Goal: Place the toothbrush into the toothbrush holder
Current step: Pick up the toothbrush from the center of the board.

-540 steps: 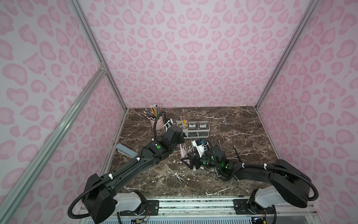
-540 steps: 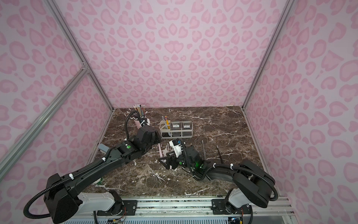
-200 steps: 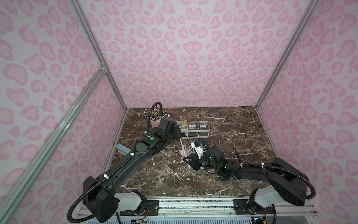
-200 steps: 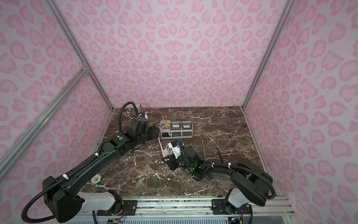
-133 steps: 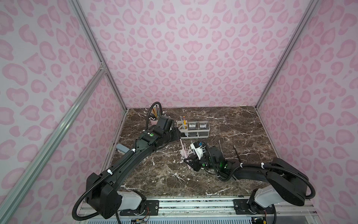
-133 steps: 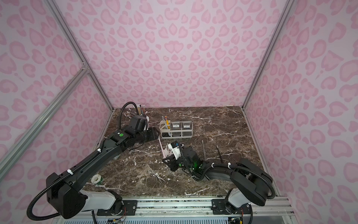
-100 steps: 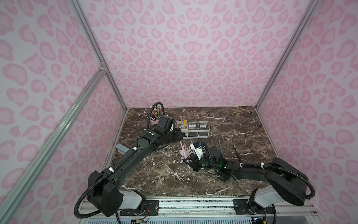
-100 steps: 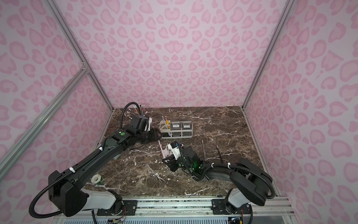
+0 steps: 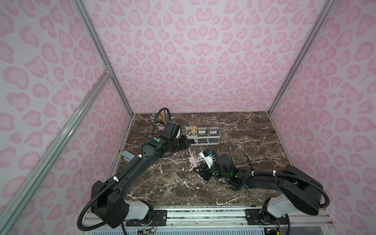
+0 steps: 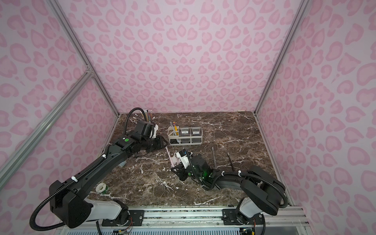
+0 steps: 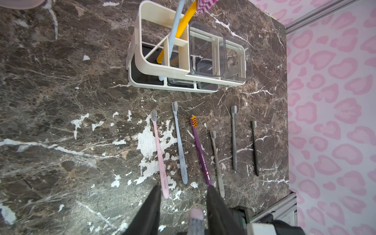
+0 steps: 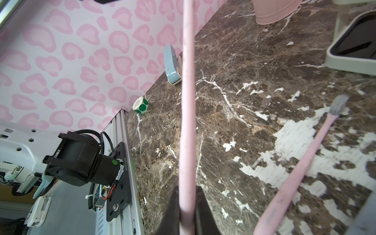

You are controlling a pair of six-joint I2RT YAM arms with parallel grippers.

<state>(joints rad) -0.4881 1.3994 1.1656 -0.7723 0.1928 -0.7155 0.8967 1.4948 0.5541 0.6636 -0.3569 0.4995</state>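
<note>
Pink toothbrush (image 9: 192,157) is held off the counter (image 9: 244,126), over its middle, a bit left. It's not the second pink brush (image 11: 160,154) lying flat in the row. R gripper (image 12: 188,189) is clamped tight on the handle end. Long axis runs from R gripper away twd the back-left corner. The grey bristle end sits btwn the jaws of L gripper (image 11: 183,187). Those jaws are narrow but apart, w/ a gap each side of the brush, so no grip yet as far as I can tell.

Toothbrush holder (image 9: 203,143) stands nr the back edge, left of centre, just beyond L gripper. L arm is clearly nearer it than R, so I judge an R-to-L handover is the step.

Vs 2.7 s ago: brush & R arm are approx in the same spot. L forearm has swung twd the left edge, and its jaws have opened.
</note>
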